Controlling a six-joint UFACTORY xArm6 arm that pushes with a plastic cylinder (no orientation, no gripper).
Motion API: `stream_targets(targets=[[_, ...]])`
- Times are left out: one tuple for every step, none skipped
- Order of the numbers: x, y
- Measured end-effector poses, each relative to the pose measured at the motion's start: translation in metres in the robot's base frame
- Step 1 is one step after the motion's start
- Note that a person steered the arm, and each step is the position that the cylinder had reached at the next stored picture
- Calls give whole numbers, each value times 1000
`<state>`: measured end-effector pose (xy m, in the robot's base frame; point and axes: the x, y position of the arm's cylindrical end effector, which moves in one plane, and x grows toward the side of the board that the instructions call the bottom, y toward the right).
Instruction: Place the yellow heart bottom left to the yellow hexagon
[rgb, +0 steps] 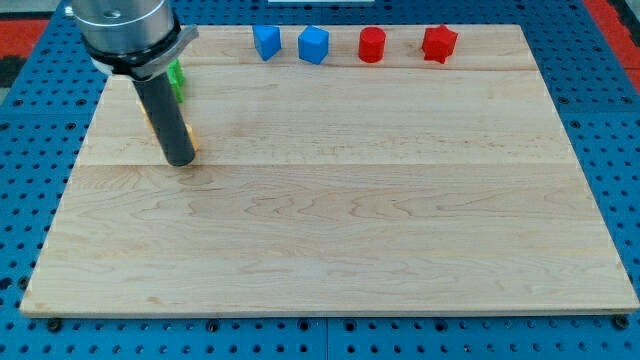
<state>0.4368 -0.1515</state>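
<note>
My tip (179, 160) rests on the wooden board (330, 220) near its upper left. A sliver of a yellow block (194, 139) shows just right of the rod, touching or very close to it. Another yellow sliver (146, 117) shows at the rod's left side. The rod hides most of both, so I cannot tell which is the heart and which the hexagon.
A green block (177, 79) sits behind the rod, partly hidden. Along the view's top edge stand two blue blocks (266, 42) (313, 45), a red cylinder-like block (372, 44) and a red star-like block (439, 43). Blue pegboard surrounds the board.
</note>
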Motion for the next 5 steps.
stream_targets(targets=[[-5, 40], [-18, 12], [-28, -22], [-28, -30], [-28, -38]])
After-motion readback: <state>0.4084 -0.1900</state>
